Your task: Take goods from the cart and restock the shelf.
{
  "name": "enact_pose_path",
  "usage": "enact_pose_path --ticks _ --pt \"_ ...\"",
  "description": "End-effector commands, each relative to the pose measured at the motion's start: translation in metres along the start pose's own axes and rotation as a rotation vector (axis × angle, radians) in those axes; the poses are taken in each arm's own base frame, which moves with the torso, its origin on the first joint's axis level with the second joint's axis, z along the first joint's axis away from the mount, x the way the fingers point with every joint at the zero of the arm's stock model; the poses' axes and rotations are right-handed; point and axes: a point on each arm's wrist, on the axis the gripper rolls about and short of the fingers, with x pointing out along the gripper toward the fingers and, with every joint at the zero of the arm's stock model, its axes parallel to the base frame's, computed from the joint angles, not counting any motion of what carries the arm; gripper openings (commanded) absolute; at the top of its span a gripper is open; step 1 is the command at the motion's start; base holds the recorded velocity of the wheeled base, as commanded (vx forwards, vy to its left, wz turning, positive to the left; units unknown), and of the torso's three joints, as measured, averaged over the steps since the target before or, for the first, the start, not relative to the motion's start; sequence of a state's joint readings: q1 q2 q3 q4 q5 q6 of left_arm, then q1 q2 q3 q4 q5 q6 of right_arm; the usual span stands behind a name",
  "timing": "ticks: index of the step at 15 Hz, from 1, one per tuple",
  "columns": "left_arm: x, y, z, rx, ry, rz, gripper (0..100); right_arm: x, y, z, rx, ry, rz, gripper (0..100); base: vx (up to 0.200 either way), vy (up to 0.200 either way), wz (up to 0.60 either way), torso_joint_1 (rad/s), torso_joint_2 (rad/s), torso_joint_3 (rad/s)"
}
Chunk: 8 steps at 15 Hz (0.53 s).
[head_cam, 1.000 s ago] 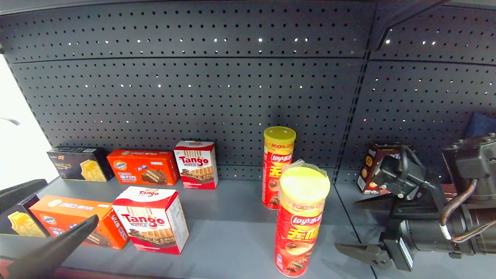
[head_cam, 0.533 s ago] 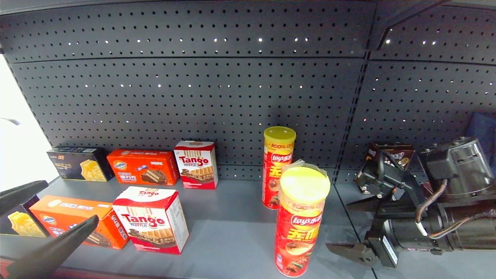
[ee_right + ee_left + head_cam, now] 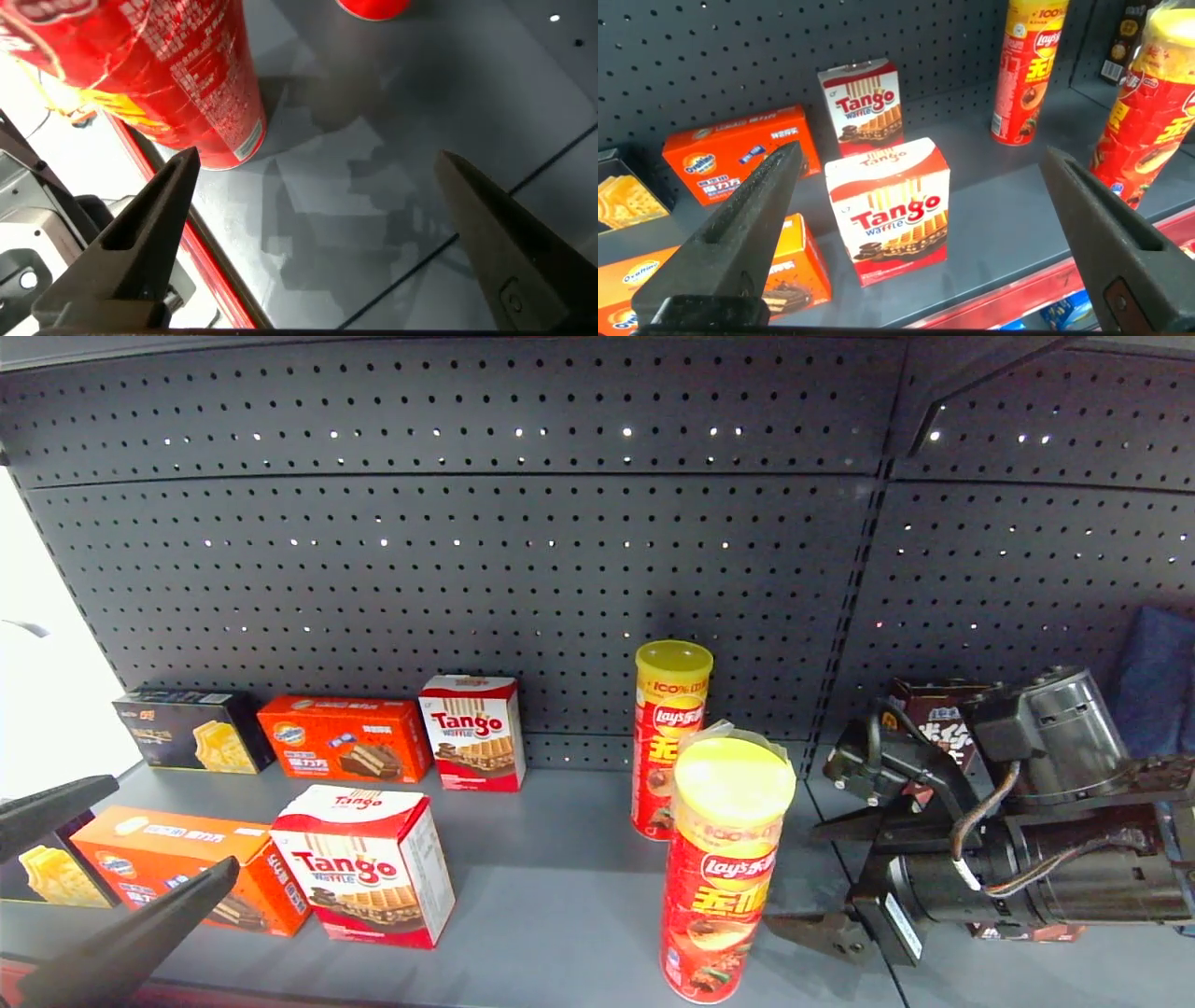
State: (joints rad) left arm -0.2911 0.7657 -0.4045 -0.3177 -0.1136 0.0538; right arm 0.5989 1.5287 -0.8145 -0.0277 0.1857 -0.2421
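Two red chip cans with yellow lids stand on the grey shelf (image 3: 560,859): a front can (image 3: 724,868) near the edge and a rear can (image 3: 670,737) by the pegboard. My right gripper (image 3: 798,879) is open just right of the front can, low at its base, not touching it. In the right wrist view the front can (image 3: 177,65) lies beyond the open right gripper (image 3: 316,157). My left gripper (image 3: 173,821) is open at the shelf's front left, over an orange box (image 3: 177,863). In the left wrist view the left gripper (image 3: 920,154) frames a red-and-white wafer box (image 3: 892,210).
Wafer and biscuit boxes fill the left side: two black boxes (image 3: 191,730), two orange boxes (image 3: 344,737) and two red-and-white wafer boxes (image 3: 474,730) (image 3: 369,863). Right of the shelf divider stand a brown box (image 3: 943,728) and a blue item (image 3: 1158,681). Bare shelf lies between boxes and cans.
My right arm has moved left, bringing its open gripper closer to the front can's base. The cans, the boxes and the left gripper have stayed put.
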Motion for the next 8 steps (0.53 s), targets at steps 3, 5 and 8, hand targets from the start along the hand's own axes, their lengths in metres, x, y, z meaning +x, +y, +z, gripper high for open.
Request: enact_pose_path --ticks 3,5,8 --pt "0.0 0.0 -0.001 0.0 0.004 -0.002 100 0.01 0.002 0.003 -0.009 0.013 0.017 100 0.0 0.0 0.0 0.0 0.0 0.0" --pt "0.0 0.0 -0.003 -0.001 0.01 -0.001 100 0.013 0.004 0.003 -0.012 0.02 0.027 100 0.0 0.0 0.0 0.0 0.0 0.0" --pt "0.0 0.0 -0.006 -0.004 0.019 -0.001 100 0.018 0.003 0.005 -0.013 0.025 0.028 100 0.0 0.0 0.0 0.0 0.0 0.0"
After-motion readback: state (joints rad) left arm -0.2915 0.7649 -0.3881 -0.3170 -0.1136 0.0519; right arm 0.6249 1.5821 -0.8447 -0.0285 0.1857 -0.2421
